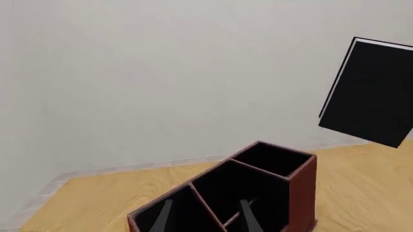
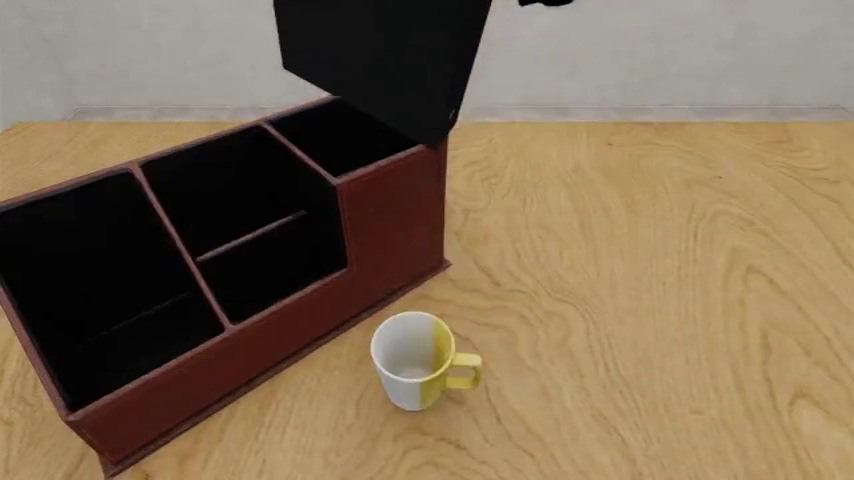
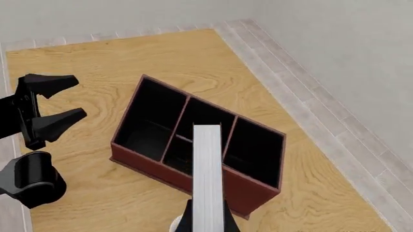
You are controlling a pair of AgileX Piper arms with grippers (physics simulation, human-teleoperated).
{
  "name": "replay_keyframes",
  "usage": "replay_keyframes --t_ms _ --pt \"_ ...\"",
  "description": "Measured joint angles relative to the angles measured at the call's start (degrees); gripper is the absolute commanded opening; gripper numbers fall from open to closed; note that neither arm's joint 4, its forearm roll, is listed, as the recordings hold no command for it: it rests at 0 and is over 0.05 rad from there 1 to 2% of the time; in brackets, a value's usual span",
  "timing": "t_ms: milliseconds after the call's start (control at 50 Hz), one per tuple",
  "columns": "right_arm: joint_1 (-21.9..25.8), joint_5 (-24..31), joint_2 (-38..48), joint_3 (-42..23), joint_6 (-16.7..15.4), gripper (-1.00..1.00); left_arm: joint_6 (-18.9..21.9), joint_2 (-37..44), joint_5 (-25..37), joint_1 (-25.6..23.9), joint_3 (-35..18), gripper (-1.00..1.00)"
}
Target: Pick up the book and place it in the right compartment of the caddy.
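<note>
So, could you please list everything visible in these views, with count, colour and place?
book: one, black cover with a light-grey page edge, held in the air above the caddy's tall end.
caddy: one, red-brown outside and black inside, three sections, on the left part of the table.
right compartment: one, black-lined, the narrow end section, below the book and holding nothing.
mug: one, white and yellow, upright on the table in front of the caddy, apart from it.
table: one, light wood, under everything.
wall: one, pale grey, behind the table.
left gripper: one, black, fingers apart, off to the caddy's left, holding nothing.
right gripper: one, black, clamped on the book.
</note>
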Motion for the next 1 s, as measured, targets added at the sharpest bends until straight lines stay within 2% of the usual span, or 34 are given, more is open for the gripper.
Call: replay_keyframes --t_ms 480,1000 --pt "-4.0 2.2 4.4 -6.4 -1.2 -1.0 2.2 0.0 0.7 -10.7 6.6 1.0" --pt "-7.2 5.7 14.0 -16.6 -1.0 -1.0 2.9 0.0 -0.9 -13.5 8.9 1.0"
